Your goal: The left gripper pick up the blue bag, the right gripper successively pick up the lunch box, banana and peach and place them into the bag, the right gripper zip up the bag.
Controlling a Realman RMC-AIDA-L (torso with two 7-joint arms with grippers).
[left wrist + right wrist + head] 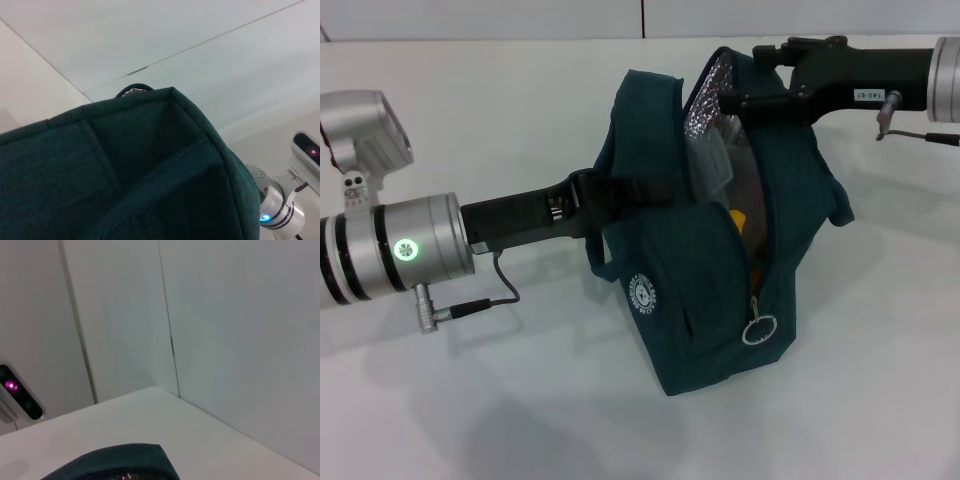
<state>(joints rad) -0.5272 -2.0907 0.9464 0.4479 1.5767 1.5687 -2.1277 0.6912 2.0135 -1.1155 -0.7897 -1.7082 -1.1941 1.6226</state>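
Observation:
The blue bag (pixel 705 270) stands tilted in the middle of the table, its zip open and the silver lining (pixel 705 95) showing. My left gripper (pixel 618 188) comes in from the left and is shut on the bag's handle strap. My right gripper (pixel 732 98) reaches in from the upper right, at the top of the bag's opening. Inside the bag lie the clear lunch box (pixel 710 160) and, below it, a bit of the yellow banana (pixel 740 220). The peach is hidden. The ring zip pull (pixel 760 328) hangs at the low end of the opening. Teal bag fabric (pixel 125 170) fills the lower left of the left wrist view.
White table (pixel 470 400) lies all round the bag. A handle loop (pixel 840 210) sticks out on the bag's right side. The left arm's cable (pixel 470 305) hangs under its wrist. The right arm's wrist (pixel 275 210) shows past the bag in the left wrist view.

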